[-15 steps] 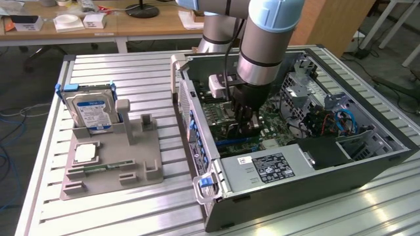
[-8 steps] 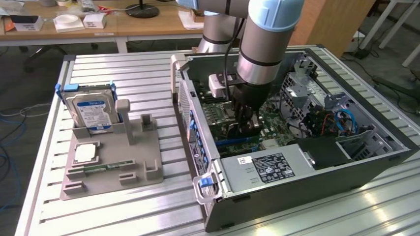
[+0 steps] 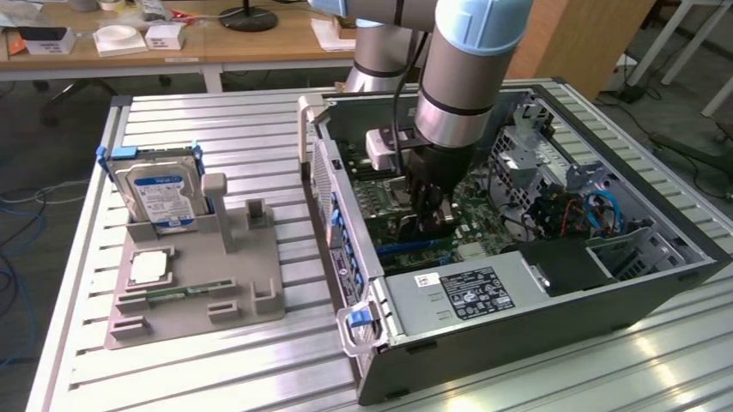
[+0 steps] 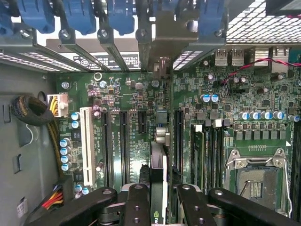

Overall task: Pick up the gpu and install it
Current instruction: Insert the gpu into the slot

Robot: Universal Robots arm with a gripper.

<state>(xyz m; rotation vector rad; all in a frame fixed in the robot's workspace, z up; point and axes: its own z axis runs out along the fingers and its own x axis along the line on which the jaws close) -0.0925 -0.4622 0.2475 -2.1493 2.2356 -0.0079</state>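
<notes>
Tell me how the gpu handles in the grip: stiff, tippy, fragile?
Likely stiff: the gpu is a thin board that looks straight, seen edge-on between the fingers of the gripper. Probably apt to pivot, being pinched only across its thin faces. Probably fragile: it stands close above the crowded motherboard.

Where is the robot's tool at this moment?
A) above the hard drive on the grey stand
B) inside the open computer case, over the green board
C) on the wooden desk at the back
B: the tool reaches down into the computer case, gripping the gpu edge-on over the motherboard.
</notes>
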